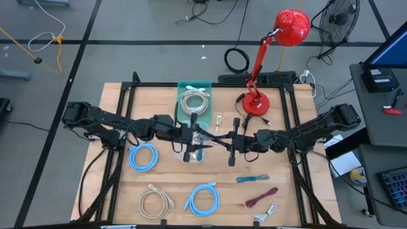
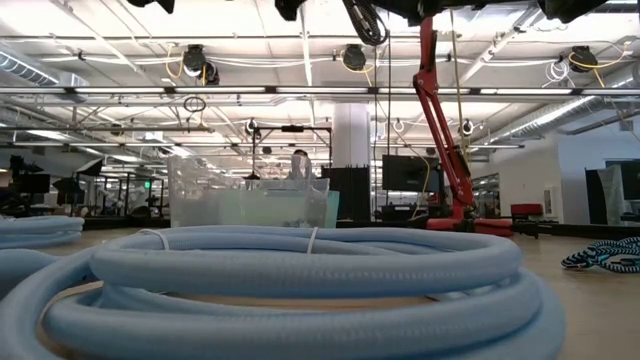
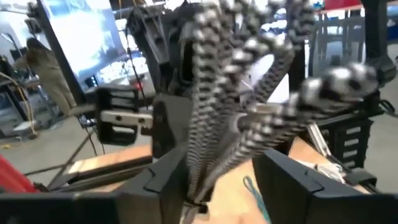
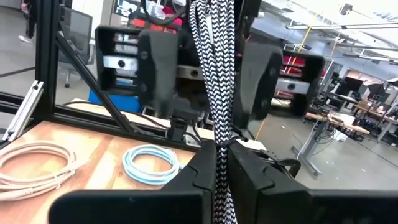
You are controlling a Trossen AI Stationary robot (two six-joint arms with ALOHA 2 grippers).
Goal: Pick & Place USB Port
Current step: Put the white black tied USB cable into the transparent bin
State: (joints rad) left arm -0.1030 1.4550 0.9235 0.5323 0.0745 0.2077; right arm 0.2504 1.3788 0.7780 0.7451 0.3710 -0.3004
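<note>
I'm mid-handover here, both arms meeting over the middle of the counter point(image 1: 127, 210), just in front of the teal bin point(image 1: 193, 86) that already has a white cable coil point(image 1: 194, 102) lying in it. My right tool point(image 4: 221, 158) is pinched tight on the black-and-white braided cable point(image 4: 214, 74), the strands running straight up between its fingers in the right wrist view. My left tool point(image 3: 214, 180) has the same cable bunched between its fingers, the braided loops fanning out above them, though whether it's truly clamped or just cradling the bundle I can't tell from here. From above, the cable is a small grey looped bundle at the tools' fingertips, lifted off the wood and touching nothing else. So the pick looks done and the carry is in hand; by my reckoning the next move is to swing the bundle back over the bin, get the loose loops gathered above its rim, and let one tool go before the other so nothing drapes outside. The cable looks limp and springy, a zigzag weave, and loops like that will flop. Elsewhere the blue coils point(image 1: 143, 157), a cream coil point(image 1: 156, 202), the teal-and-black cable point(image 1: 252, 179) and a maroon one point(image 1: 262, 197) wait on the counter, beside the red lamp point(image 1: 255, 102).
</note>
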